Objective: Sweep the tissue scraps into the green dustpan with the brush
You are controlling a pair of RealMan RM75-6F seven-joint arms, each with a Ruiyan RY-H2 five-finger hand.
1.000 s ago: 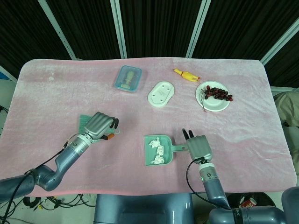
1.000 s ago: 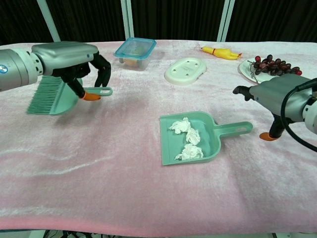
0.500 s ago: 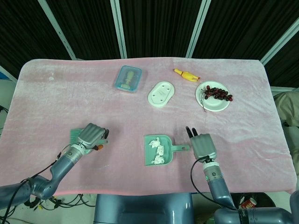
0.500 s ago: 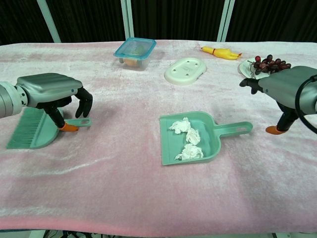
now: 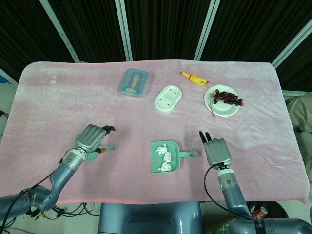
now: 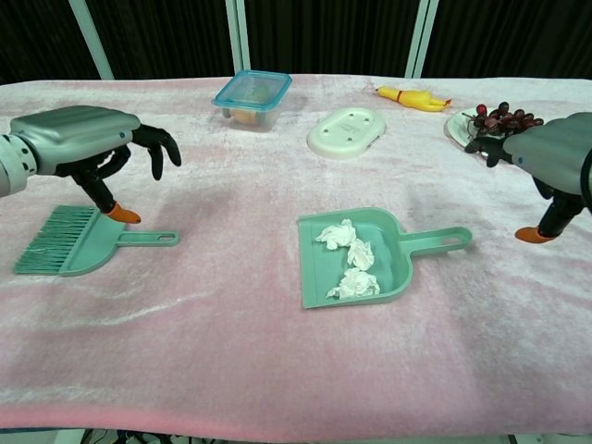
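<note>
The green dustpan [image 6: 435, 242] lies flat mid-table with its handle pointing right, also seen from the head [image 5: 187, 155]. Three white tissue scraps [image 6: 350, 262] sit inside it [image 5: 164, 157]. At the left the green brush [image 6: 83, 245] lies on the pink cloth, bristles left, and its handle [image 5: 108, 148] and parts of its head show in the head view. My left hand [image 6: 88, 148] hovers just above the brush with fingers spread, holding nothing [image 5: 91, 138]. Right of the dustpan handle and apart from it, my right hand [image 6: 555, 171] is empty with fingers extended [image 5: 217, 152].
At the back stand a blue-lidded container [image 5: 133, 81], a white oval dish [image 5: 168, 98], a yellow rubber chicken [image 5: 194, 78] and a plate of dark grapes [image 5: 223, 100]. The pink cloth covers the whole table.
My left hand carried the brush down and left, set it on the cloth, let go and rose off it. My right hand drew back to the right, away from the dustpan handle.
</note>
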